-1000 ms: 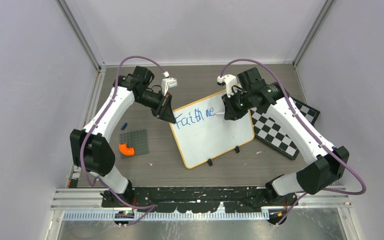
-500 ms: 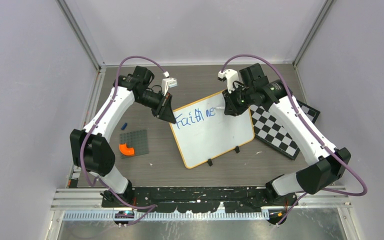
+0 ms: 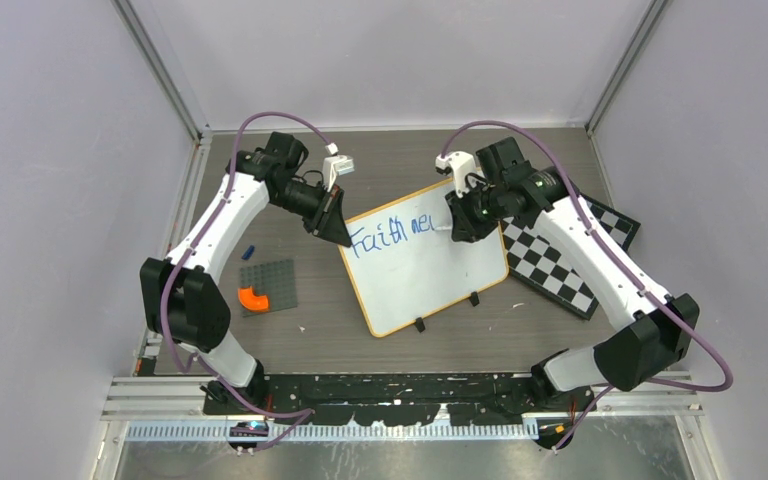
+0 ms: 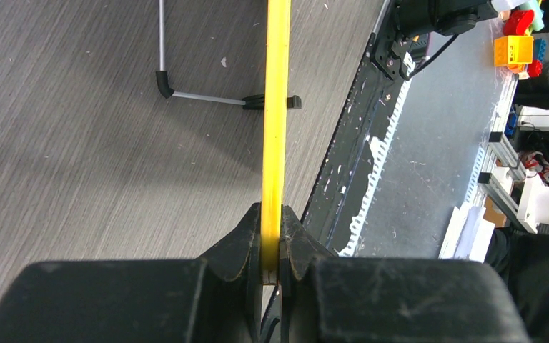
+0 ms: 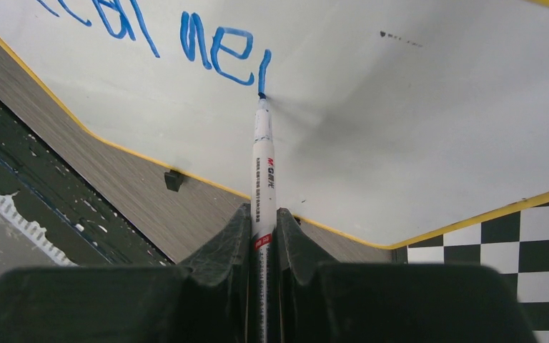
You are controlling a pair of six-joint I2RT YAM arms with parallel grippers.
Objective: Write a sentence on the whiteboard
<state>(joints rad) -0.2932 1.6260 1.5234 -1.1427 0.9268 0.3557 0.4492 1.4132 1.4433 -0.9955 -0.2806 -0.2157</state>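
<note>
I've got the whiteboard [image 3: 428,285] lying at an angle mid-table between my two arms, its right edge just beside the checkered board [image 3: 560,265]. My left gripper [image 4: 271,218] is clamped on its yellow frame at the upper-left corner. My right gripper [image 5: 263,218] is pinched tight on the marker [image 5: 263,150], whose tip touches the board at the foot of the last blue stroke [image 5: 264,64].

One whiteboard [image 3: 430,275], one marker [image 5: 263,164], one checkered board [image 3: 560,265]
</note>
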